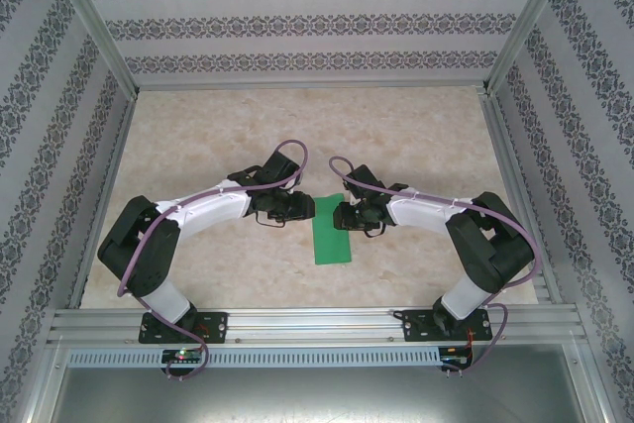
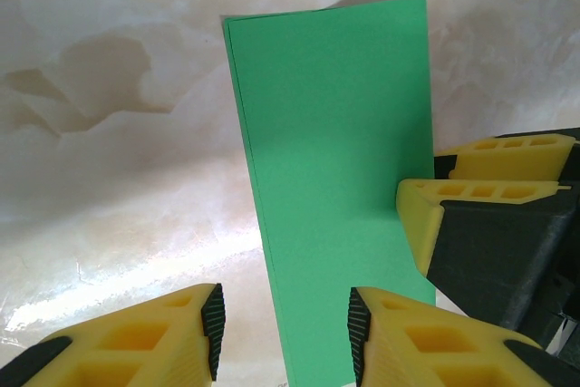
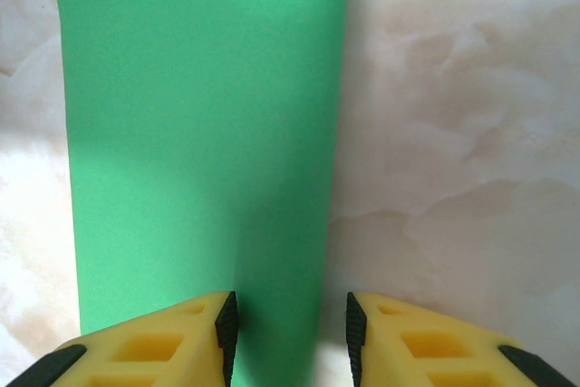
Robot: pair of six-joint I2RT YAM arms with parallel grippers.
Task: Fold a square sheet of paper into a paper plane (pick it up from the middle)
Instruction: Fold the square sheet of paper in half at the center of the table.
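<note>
You are looking at one square sheet of paper (image 1: 333, 230), seemingly folded in half, lying flat near the middle of the worktop (image 1: 198, 136). Two grippers are flanking it. The left gripper (image 2: 285, 331) and right gripper (image 3: 290, 333) are both standing parted, each straddling a paper edge.

Green paper sheet (image 1: 332, 232): one.
Robot arms: two, left arm (image 1: 198, 213), right arm (image 1: 436, 213).
Claws: two, left claw (image 1: 305, 208), right claw (image 1: 340, 215).
Yellow fingers (image 3: 163, 342): two per claw, four total.
Purple cables (image 1: 287, 151): two, one along each arm.
Table (image 1: 396, 136): one.
Patterned walls (image 1: 317, 17) round table: three.
</note>
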